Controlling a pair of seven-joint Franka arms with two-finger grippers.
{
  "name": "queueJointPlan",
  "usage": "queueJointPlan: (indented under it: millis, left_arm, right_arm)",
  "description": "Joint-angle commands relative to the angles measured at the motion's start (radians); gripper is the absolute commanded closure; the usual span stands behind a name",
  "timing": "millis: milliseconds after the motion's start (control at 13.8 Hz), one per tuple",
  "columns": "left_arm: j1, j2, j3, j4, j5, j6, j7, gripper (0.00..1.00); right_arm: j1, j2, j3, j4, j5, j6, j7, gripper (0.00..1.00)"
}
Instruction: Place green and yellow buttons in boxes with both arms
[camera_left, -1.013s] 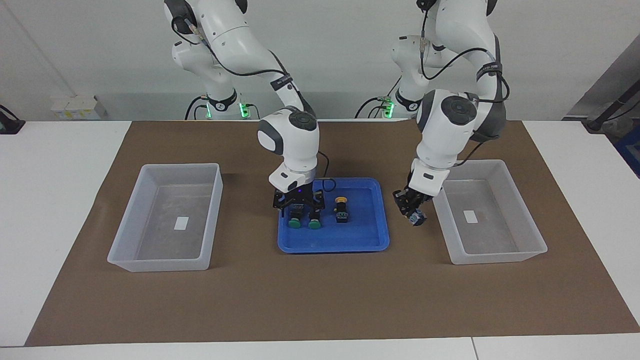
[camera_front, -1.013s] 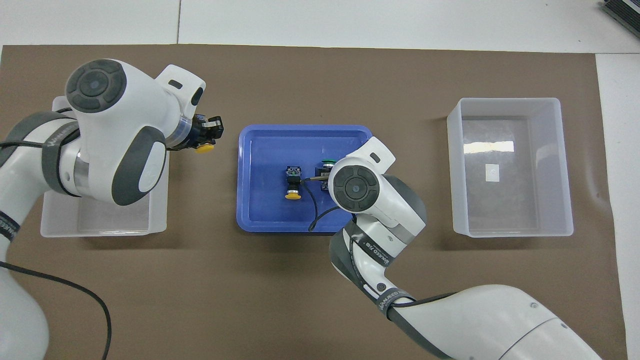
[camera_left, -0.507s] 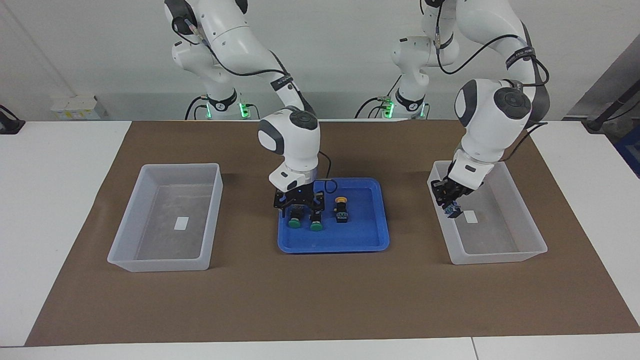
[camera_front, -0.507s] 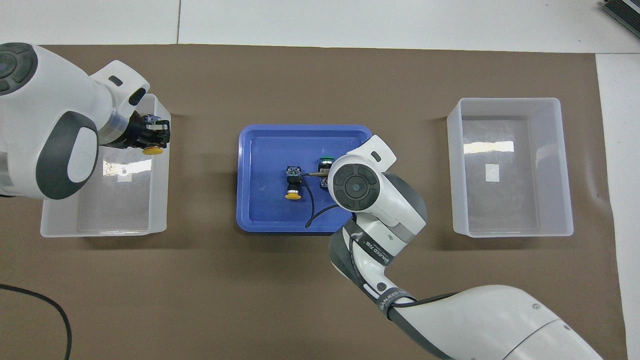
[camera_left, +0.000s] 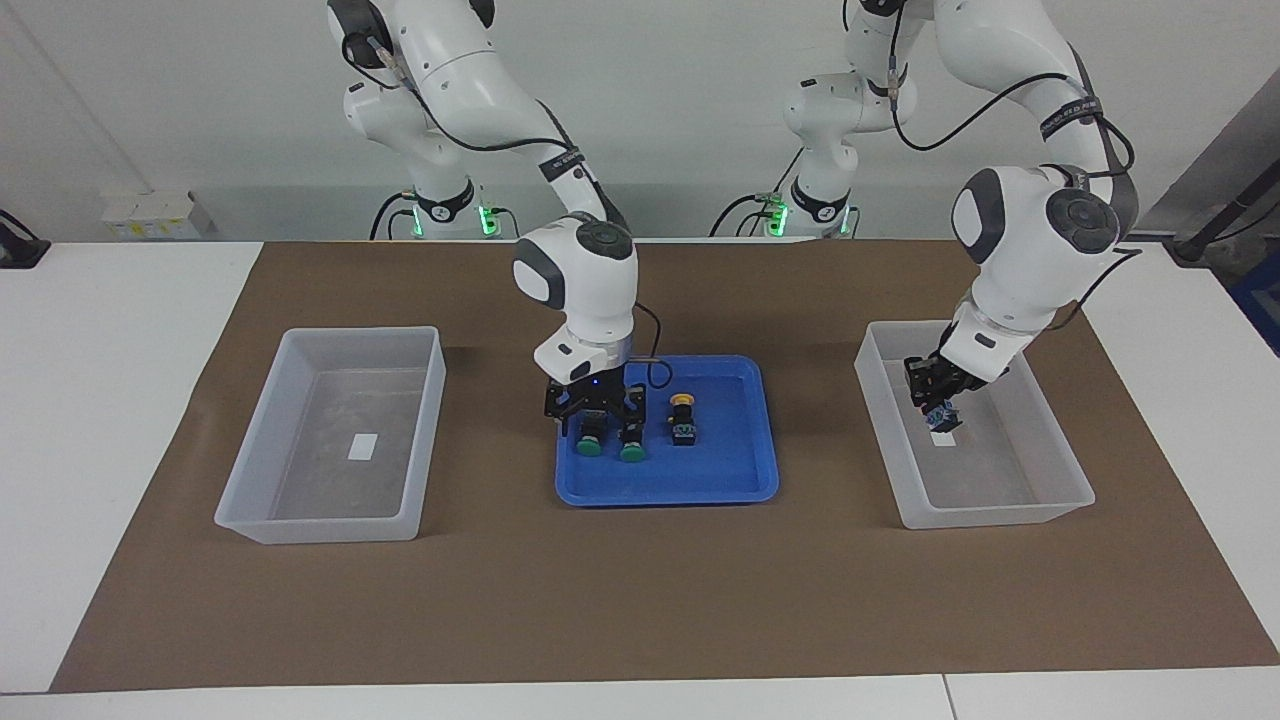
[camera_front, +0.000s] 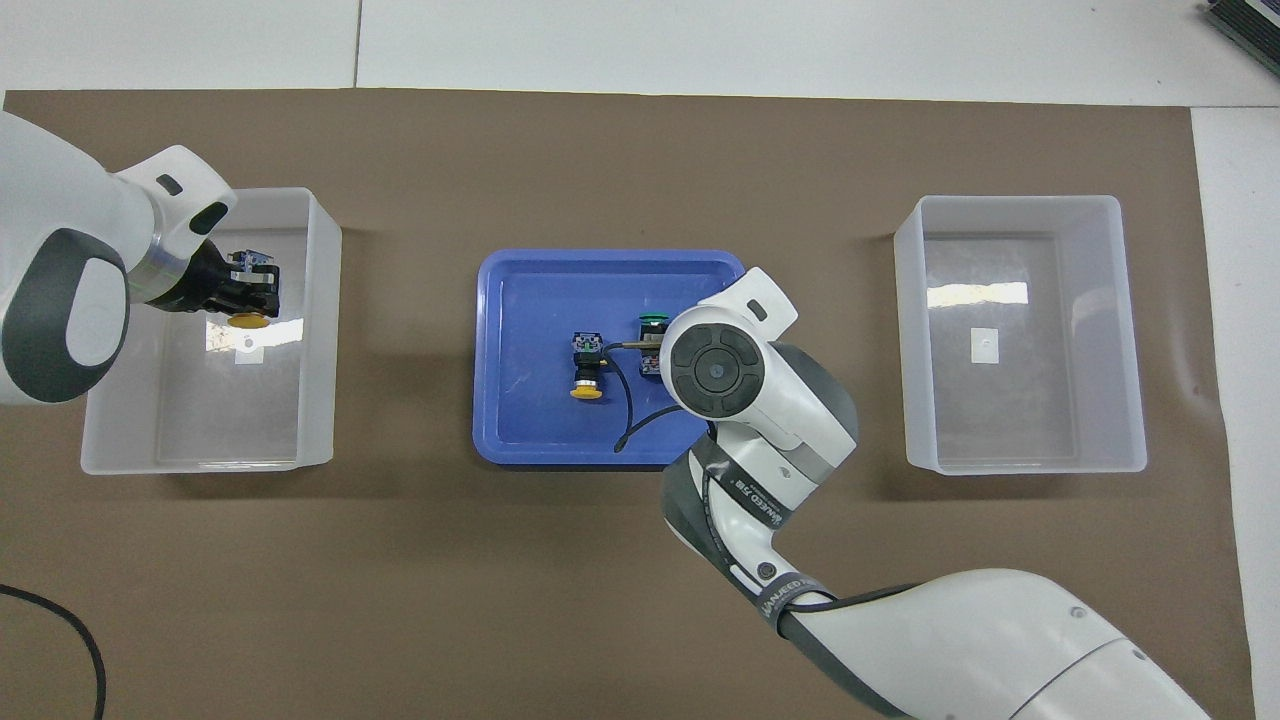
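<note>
Facing view: left gripper (camera_left: 938, 397) has carried yellow button (camera_front: 246, 320) over box (camera_left: 1050, 505).

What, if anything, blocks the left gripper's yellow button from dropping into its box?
Nothing visible. The left gripper holds the yellow button inside the box's walls, over its bare floor beside the white label. The right gripper is at the green buttons in the tray.

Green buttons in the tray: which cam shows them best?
The facing view. Both green buttons show side by side in the blue tray, under the right gripper. In the overhead view, the right arm's wrist covers them; only one green cap peeks out.
</note>
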Motion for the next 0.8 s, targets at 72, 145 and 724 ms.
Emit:
queueJointPlan:
  millis: [72,145,724]
  left_arm:
    - [0.049,-0.088,-0.006,-0.161,-0.001,0.1,0.071,1.0]
    - [0.052,-0.104,-0.006,-0.208,-0.003,0.15,0.071,1.0]
    - [0.054,-0.099,-0.006,-0.408,-0.001,0.379,0.068,1.0]
  right_arm:
    - [-0.005,-0.019,0.008,-0.019,-0.029,-0.01,0.037,0.2]
    - [-0.005,-0.019,0.008,-0.019,-0.031,-0.01,0.04,0.23]
    - [0.007,-0.024,0.008,-0.056,-0.031,0.008,0.046,0.5]
